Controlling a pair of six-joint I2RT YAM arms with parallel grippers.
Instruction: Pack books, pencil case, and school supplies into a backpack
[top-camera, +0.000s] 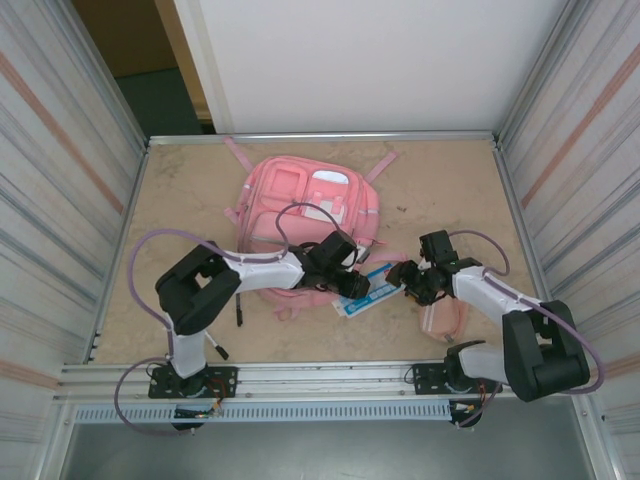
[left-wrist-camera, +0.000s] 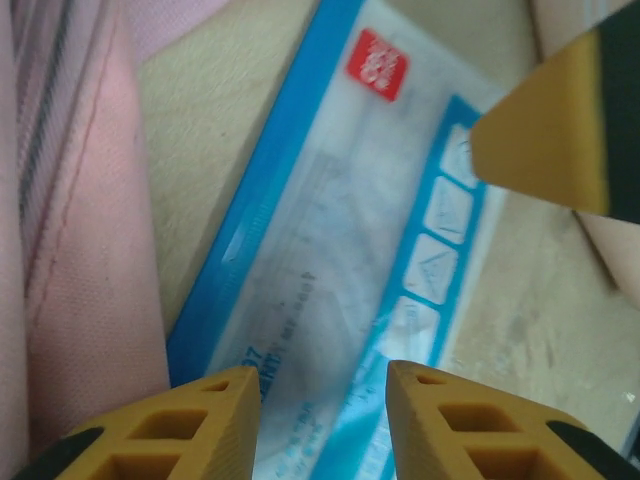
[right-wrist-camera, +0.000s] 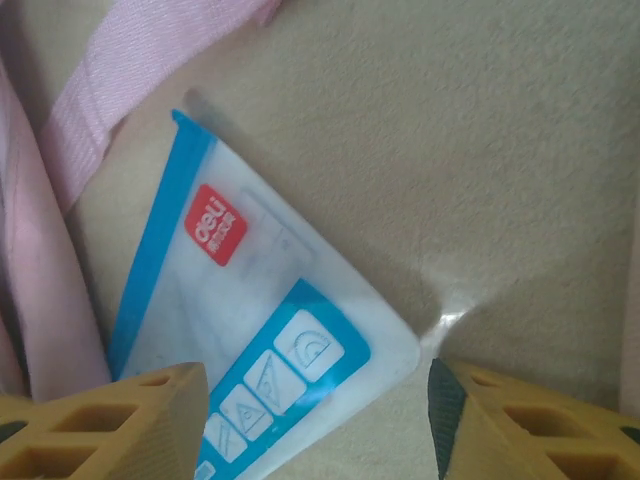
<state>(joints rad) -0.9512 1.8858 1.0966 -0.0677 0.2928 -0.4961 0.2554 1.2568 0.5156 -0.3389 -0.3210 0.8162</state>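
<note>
Beige table (top-camera: 190, 180): pink backpack (top-camera: 310, 215) centre, packet (top-camera: 362, 293) at its near edge, black pens (top-camera: 241, 312) left, pencil case (top-camera: 441, 320) right.

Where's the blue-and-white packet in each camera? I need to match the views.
Top external: the blue-and-white packet lies at the backpack's near-right corner.
Left wrist: the packet runs diagonally through the centre.
Right wrist: the packet sits lower left.
Shared landmark: pink backpack fabric beside the packet; its red label shows in both wrist views.

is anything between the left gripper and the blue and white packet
Nothing visible. The left gripper hangs open directly over the packet; a fingertip of the right gripper is above its far end, off to one side.
</note>
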